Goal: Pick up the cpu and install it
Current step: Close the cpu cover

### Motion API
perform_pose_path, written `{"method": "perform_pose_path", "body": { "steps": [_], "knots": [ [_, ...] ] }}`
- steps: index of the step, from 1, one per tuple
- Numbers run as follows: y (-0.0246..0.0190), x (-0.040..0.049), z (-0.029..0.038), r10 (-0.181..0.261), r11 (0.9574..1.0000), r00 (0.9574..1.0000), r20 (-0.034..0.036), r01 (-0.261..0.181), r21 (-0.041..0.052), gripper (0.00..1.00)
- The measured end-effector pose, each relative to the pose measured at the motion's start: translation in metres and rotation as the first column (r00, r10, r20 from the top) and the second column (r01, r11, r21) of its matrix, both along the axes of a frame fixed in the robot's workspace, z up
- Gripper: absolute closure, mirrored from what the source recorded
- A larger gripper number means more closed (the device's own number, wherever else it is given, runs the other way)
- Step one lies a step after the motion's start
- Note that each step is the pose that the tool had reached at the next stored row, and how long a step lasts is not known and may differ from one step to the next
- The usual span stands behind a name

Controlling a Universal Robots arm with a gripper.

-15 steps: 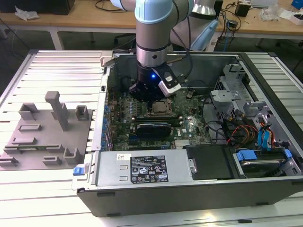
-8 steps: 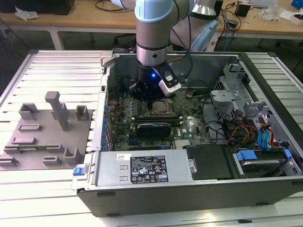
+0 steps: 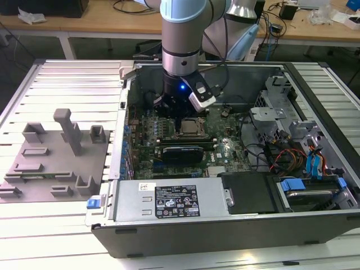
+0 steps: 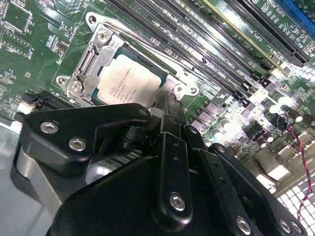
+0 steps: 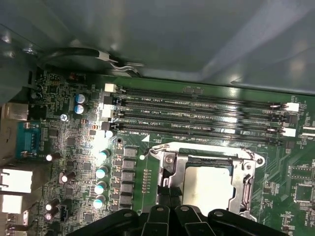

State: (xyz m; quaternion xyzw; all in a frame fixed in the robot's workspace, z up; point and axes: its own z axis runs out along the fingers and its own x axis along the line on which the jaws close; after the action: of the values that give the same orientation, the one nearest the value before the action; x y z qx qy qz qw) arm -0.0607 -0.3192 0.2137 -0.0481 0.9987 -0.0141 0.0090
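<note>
While in socket (image 4: 91, 61) — cpu (image 4: 129, 84) just beside claw (image 4: 165, 112)

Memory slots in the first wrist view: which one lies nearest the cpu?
The slot running right alongside the socket frame that holds the cpu; the others lie beyond it, toward the grey case wall.

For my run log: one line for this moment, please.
cpu: in motherboard socket | gripper: low at cpu's edge | grasp: none
</note>
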Motion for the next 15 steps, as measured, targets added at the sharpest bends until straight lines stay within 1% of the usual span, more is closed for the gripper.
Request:
{"method": "perform_pose_path", "body": {
  "steps": [3, 7, 9, 11, 14, 15],
  "knots": [
    [0.0005, 0.0001, -0.0004, 0.000, 1.0000, 1.0000, 0.0002, 0.000, 0.0001, 0.89],
    [0.0006, 0.0001, -0.0073, 0.000, 1.0000, 1.0000, 0.0004, 0.000, -0.0002, 0.89],
    [0.0006, 0.0000, -0.0091, 0.000, 1.0000, 1.0000, 0.0002, 0.000, -0.0007, 0.89],
    [0.0006, 0.0000, -0.0094, 0.000, 1.0000, 1.0000, 0.0005, 0.000, -0.0007, 0.89],
    [0.0013, 0.0000, -0.0096, 0.000, 1.0000, 1.0000, 0.0031, 0.000, 0.0014, 0.89],
    [0.0015, 0.0001, -0.0093, 0.000, 1.0000, 1.0000, 0.0051, 0.000, 0.0021, 0.89]
  ]
}}
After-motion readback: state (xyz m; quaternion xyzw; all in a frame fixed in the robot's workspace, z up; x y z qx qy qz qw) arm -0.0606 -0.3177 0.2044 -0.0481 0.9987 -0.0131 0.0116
